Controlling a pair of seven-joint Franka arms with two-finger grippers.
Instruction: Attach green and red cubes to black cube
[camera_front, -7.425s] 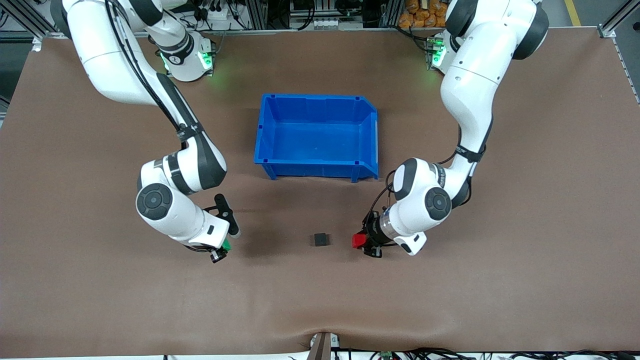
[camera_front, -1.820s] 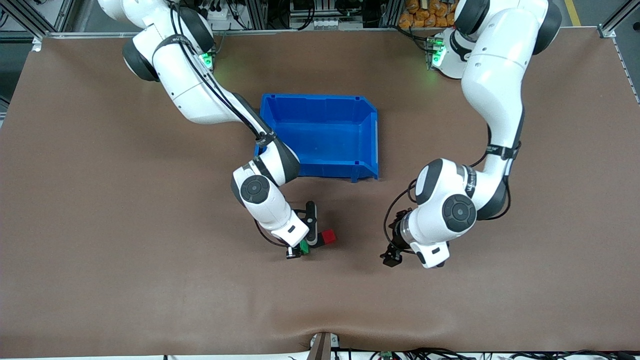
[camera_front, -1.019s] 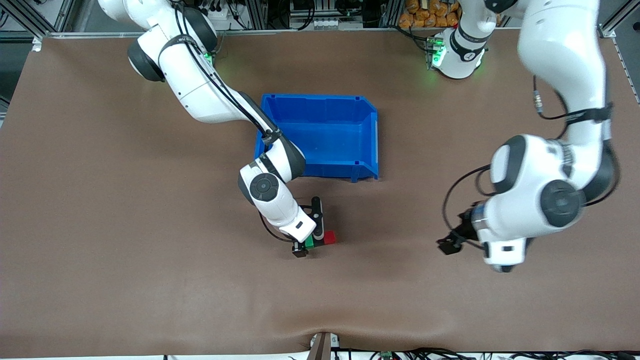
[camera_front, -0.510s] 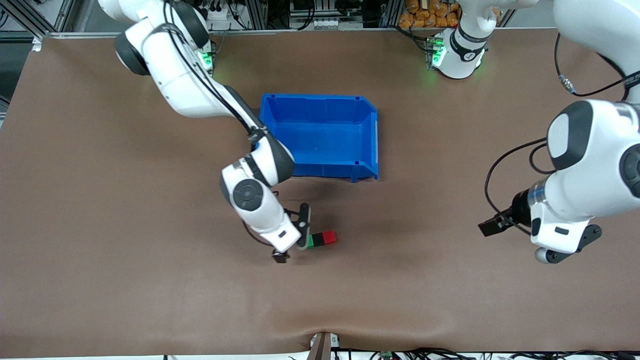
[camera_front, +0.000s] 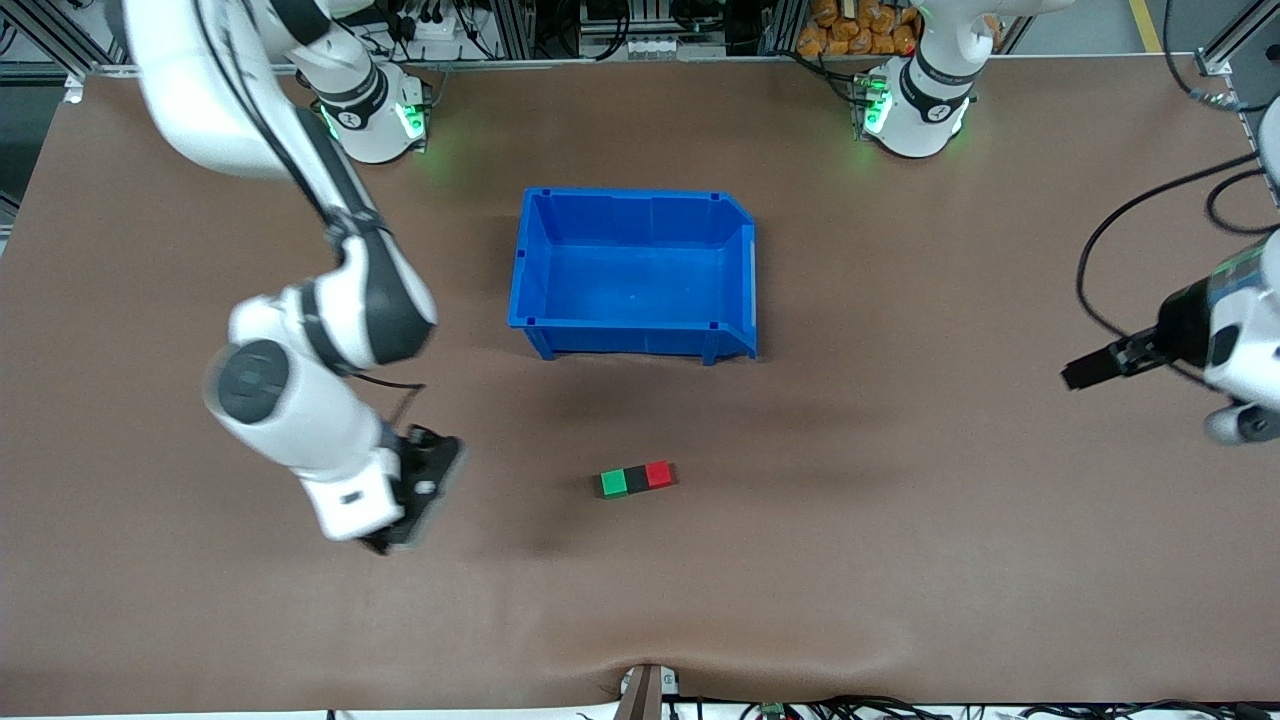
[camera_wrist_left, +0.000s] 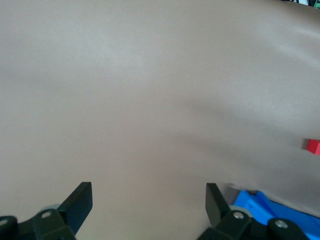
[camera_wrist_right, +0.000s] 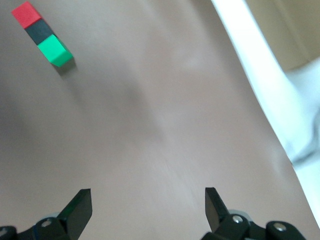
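The green cube (camera_front: 613, 483), the black cube (camera_front: 636, 479) and the red cube (camera_front: 658, 474) lie joined in one short row on the brown table, black in the middle. The row lies nearer to the front camera than the blue bin. The right wrist view shows the same row: green cube (camera_wrist_right: 54, 51), black cube (camera_wrist_right: 39, 32), red cube (camera_wrist_right: 27, 14). My right gripper (camera_front: 420, 490) (camera_wrist_right: 147, 205) is open and empty over bare table, toward the right arm's end. My left gripper (camera_front: 1095, 367) (camera_wrist_left: 147, 205) is open and empty, raised over the left arm's end. The red cube (camera_wrist_left: 313, 146) shows at the edge of the left wrist view.
An empty blue bin (camera_front: 634, 270) stands mid-table, farther from the front camera than the cubes; a corner of it (camera_wrist_left: 265, 210) shows in the left wrist view. A pale strip (camera_wrist_right: 260, 65) runs along the table's edge in the right wrist view.
My right gripper let go of the green cube and drew away toward its end of the table. My left arm rose and swung farther toward its end. The three cubes stay joined in place.
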